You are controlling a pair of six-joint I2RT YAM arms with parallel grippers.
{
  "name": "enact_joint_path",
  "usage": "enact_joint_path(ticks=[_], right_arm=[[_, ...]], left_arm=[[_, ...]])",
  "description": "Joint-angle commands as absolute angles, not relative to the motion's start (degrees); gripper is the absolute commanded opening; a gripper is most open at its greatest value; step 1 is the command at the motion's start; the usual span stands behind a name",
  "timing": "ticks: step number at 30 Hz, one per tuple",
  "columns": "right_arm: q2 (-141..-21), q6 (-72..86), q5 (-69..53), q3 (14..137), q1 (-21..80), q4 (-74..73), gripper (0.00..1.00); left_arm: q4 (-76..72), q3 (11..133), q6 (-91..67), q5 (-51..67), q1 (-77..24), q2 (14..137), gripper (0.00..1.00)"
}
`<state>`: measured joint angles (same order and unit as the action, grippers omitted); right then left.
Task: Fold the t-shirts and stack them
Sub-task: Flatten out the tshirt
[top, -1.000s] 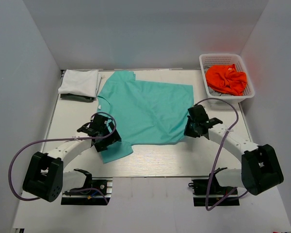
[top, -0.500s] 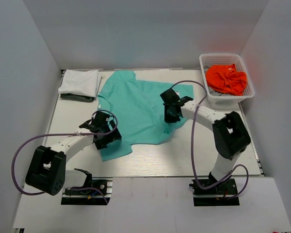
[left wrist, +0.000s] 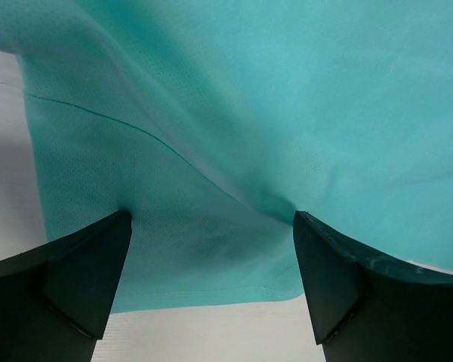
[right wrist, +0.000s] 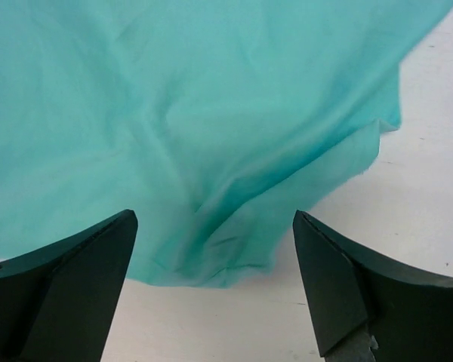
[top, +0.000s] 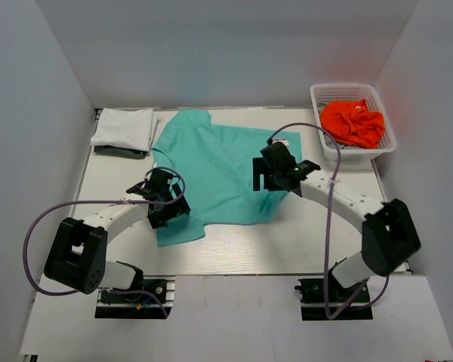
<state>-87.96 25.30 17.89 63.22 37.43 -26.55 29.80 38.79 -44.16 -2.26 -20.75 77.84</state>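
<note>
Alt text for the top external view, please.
A teal t-shirt lies spread on a pale table, the left gripper over its near-left corner and the right gripper over its right side. A folded white shirt sits far left; an orange shirt lies crumpled in a basket far right.

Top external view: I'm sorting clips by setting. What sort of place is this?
Probably a lab test cell, not a home: bare grey walls box in a white table, and a left arm and right arm reach over a teal t-shirt.
</note>
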Motion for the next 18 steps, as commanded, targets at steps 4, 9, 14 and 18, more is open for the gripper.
enact_joint_path(ticks=[4, 9, 14, 18], right_arm=[[-81.5, 28.9, 15.7, 54.9, 34.5, -23.6, 0.87], [-75.8, 30.3, 17.0, 49.7, 31.7, -24.8, 0.83], [-71.4, 33.4, 20.9, 45.2, 29.3, -30.8, 0.81], [-70.4, 34.0, 16.5, 40.3, 27.9, -29.4, 0.78]], left_arm=[[28.9, 37.4, -43.2, -2.1, -20.8, 81.4, 0.99], [28.9, 37.9, -43.2, -2.1, -20.8, 81.9, 0.99], [28.9, 38.4, -42.6, -2.1, -20.8, 83.0, 0.99], [28.4, 38.4, -42.1, -2.1, -20.8, 84.1, 0.99]])
